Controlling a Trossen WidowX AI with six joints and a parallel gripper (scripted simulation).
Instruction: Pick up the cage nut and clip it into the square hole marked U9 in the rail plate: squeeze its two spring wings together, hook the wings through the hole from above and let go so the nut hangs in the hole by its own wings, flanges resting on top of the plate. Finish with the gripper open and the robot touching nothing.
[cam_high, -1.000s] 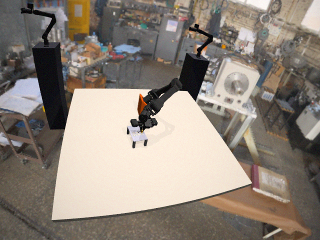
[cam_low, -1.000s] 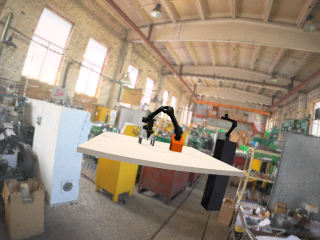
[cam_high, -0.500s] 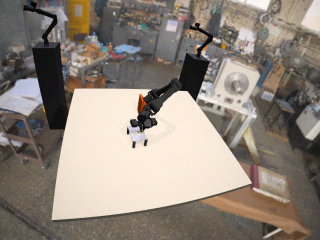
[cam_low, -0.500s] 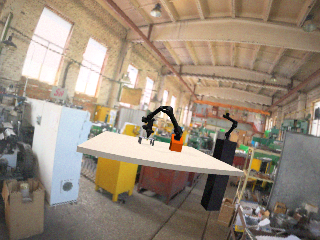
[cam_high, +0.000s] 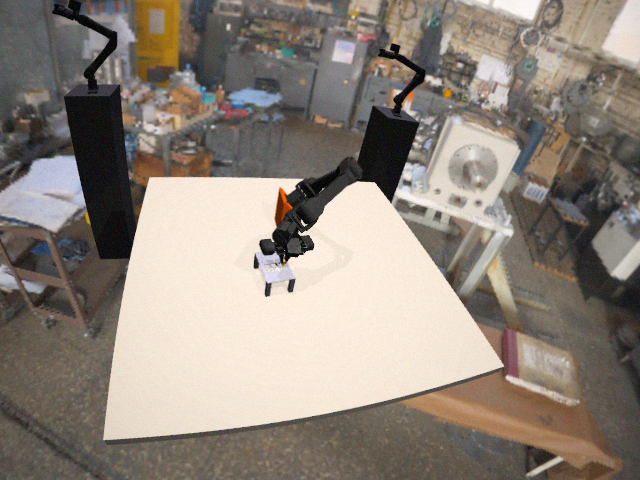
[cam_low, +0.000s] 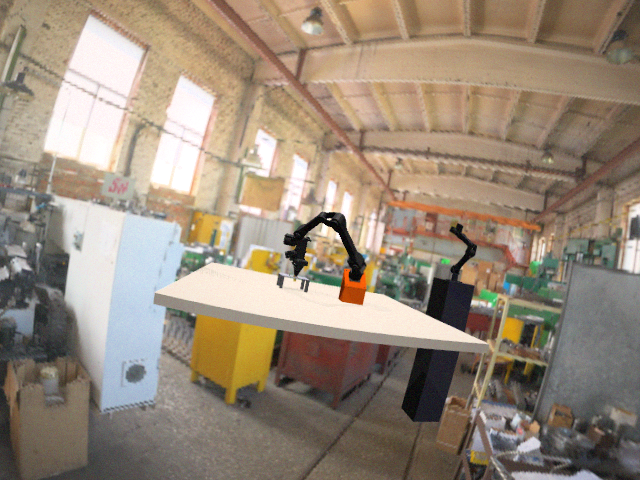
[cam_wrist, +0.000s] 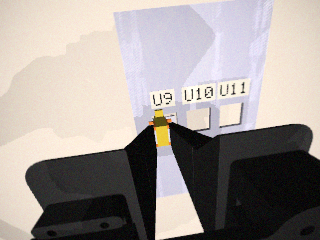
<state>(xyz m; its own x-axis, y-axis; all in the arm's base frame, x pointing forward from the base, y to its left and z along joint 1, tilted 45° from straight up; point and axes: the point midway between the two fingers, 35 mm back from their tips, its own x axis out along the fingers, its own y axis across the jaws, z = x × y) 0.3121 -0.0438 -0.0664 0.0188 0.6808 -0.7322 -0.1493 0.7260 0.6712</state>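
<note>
Rail plate (cam_high: 279, 277) (cam_wrist: 170, 60): pale lilac, smooth, faintly streaked. Table (cam_high: 289, 361) (cam_low: 289, 310) beneath plate: cream, matt. Gripper (cam_high: 283, 257) (cam_low: 297, 273) (cam_wrist: 161, 129) above plate: black, matt, plastic-looking.

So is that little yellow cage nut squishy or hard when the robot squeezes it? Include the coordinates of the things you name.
The cage nut (cam_wrist: 162, 136) is probably springy rather than squishy, since it keeps a crisp shape between the end effector's (cam_high: 283, 260) (cam_low: 297, 273) (cam_wrist: 163, 123) fingertips. It's likely light, being so tiny. It might twist or slip, because only narrow tips pinch it.
</note>
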